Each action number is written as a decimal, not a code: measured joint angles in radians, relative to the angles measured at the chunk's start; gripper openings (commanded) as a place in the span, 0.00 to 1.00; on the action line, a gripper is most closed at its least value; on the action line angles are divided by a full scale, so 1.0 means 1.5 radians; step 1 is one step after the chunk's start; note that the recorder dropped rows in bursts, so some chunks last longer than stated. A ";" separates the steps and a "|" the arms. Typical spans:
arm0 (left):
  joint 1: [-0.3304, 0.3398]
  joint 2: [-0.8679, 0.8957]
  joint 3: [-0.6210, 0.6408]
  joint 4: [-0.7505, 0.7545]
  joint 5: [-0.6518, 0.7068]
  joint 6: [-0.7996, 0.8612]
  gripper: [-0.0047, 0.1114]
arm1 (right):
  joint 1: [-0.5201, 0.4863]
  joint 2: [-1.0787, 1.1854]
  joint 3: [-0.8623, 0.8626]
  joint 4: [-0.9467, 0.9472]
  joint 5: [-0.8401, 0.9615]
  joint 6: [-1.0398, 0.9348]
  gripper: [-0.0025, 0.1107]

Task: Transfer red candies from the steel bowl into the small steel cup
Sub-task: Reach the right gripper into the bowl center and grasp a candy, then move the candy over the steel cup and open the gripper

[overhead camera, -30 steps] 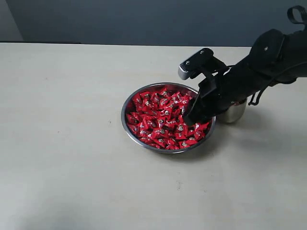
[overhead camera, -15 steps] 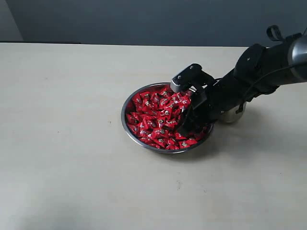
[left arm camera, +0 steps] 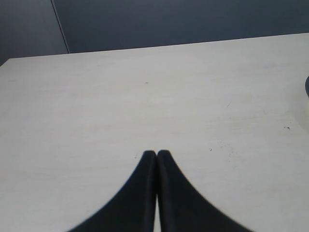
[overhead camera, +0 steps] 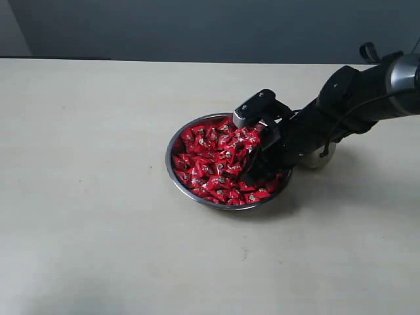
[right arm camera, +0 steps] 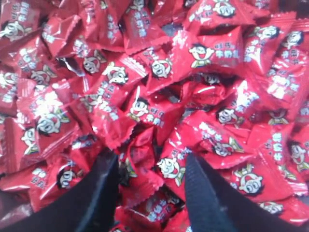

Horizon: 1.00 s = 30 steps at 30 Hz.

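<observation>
The right gripper [right arm camera: 149, 159] is down in the steel bowl [overhead camera: 168, 162], its two dark fingers [right arm camera: 104, 193] standing apart with their tips pushed into the heap of red candies [overhead camera: 211, 159]. In the right wrist view, a crumpled red wrapper and parts of its neighbours sit in the gap between the tips. The fingers press against candies on both sides, but nothing is lifted clear of the pile, and no single piece can be said to be pinched. In the exterior view, the gripper enters the bowl from the right and its tips meet the candies right of the bowl's middle, towards the near rim. The candies fill the bowl almost to its rim on all sides of the fingers. The small steel cup [overhead camera: 319, 159] stands just beside the bowl on its right, mostly hidden behind the right arm. The bowl and cup rest on the pale table [overhead camera: 98, 197]. The left gripper [left arm camera: 156, 154] is well away from them, its fingers pressed together on nothing over bare tabletop.
</observation>
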 measured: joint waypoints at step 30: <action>0.000 0.000 0.000 0.000 0.000 0.000 0.04 | -0.047 -0.147 0.002 0.004 -0.022 0.063 0.02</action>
